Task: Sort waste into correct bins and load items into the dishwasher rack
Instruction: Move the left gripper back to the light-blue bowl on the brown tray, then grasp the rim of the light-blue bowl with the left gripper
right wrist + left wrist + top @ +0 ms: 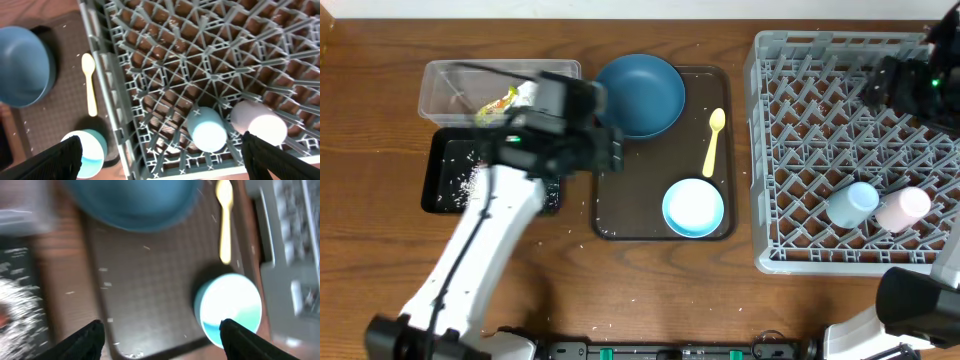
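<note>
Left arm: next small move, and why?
Probably shift the left pincer toward the rim of the small pale-blue bowl: it hangs open and empty over the brown tray, that bowl nearest; the light-blue cup and pink cup already lie in the dishwasher rack.

a: left arm?
b: stretched forward, slanting right. left gripper faces down, fingers spread wide, empty.
a: right arm?
b: at the far right. right gripper faces down, also spread wide.
</note>
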`<state>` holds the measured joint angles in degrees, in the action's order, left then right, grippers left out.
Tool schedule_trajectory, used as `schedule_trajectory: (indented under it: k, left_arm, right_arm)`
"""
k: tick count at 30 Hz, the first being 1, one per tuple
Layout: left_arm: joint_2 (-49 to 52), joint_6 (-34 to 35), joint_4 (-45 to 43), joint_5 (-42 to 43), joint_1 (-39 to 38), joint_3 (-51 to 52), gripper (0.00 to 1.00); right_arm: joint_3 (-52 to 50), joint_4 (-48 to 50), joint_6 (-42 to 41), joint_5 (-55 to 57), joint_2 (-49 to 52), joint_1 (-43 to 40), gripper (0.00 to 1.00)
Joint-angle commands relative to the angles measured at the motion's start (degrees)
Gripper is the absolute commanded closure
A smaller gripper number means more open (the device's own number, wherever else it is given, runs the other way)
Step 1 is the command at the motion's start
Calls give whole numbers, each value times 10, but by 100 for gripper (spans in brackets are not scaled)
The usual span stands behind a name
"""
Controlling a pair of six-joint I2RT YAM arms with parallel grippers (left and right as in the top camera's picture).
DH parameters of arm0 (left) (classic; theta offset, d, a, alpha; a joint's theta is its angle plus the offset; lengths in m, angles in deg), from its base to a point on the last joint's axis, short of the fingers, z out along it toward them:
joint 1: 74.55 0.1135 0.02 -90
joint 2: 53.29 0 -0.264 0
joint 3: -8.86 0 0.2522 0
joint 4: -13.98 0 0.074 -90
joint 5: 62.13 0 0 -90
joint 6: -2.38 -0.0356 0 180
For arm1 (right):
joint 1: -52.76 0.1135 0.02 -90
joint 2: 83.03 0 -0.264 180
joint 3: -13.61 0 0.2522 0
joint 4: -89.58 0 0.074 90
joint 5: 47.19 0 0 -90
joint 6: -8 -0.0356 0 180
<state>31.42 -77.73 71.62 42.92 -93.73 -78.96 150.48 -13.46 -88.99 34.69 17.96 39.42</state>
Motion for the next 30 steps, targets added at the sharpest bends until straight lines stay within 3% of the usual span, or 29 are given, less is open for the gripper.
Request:
schedule_trajectory:
  k: [1, 10, 30]
  left_arm:
    - [53, -39, 3, -10, -64, -7, 25]
    - [152, -36, -9, -27, -151, -7, 30]
    - [210, 7, -18, -22, -162, 3, 45]
  right_arm:
    - [-2, 1, 4, -4, 3, 17, 1]
    - [-2, -3, 9, -2, 3, 22, 1]
    - [-2, -1, 13, -2, 3, 22, 1]
